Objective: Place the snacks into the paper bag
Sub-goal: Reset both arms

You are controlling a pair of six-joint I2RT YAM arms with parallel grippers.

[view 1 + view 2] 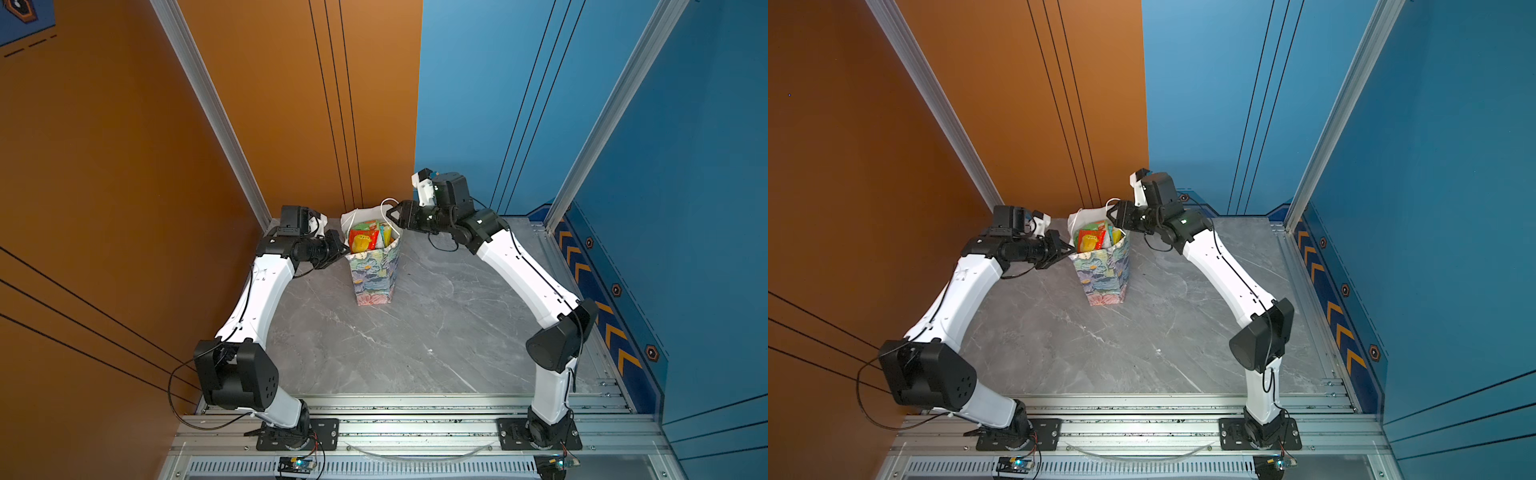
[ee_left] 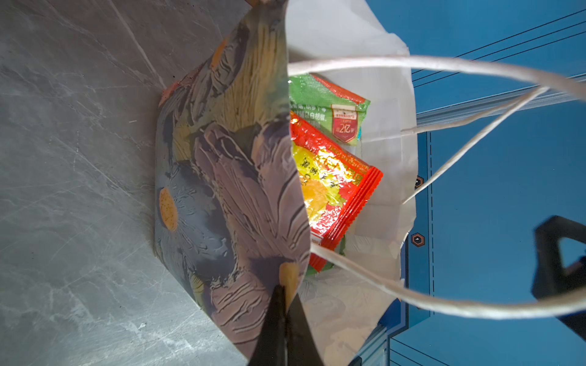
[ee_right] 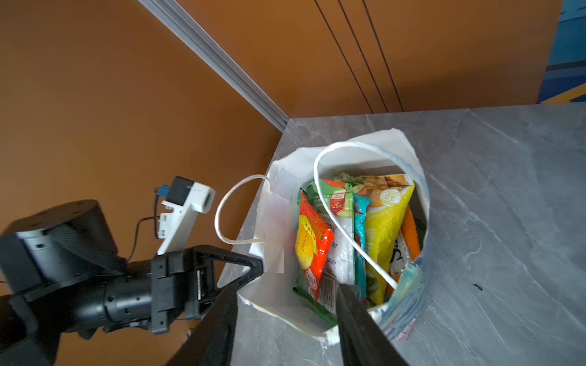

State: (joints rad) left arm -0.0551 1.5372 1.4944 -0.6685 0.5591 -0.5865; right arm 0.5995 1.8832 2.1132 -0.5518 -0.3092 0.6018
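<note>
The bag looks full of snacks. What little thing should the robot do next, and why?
Probably open the left gripper to let go of the paper bag. It pinches the bag's rim, while the snacks stand inside, none shows on the table, and the right gripper has its jaws apart astride the rim.

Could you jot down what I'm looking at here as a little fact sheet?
bag: floral paper, standing upright on the grey table, mouth open
packets: red-yellow, green, teal, yellow and orange ones, all standing inside the bag
left claw: pinched shut on the bag's rim
right claw: open, at the bag's rim on the opposite side
</note>
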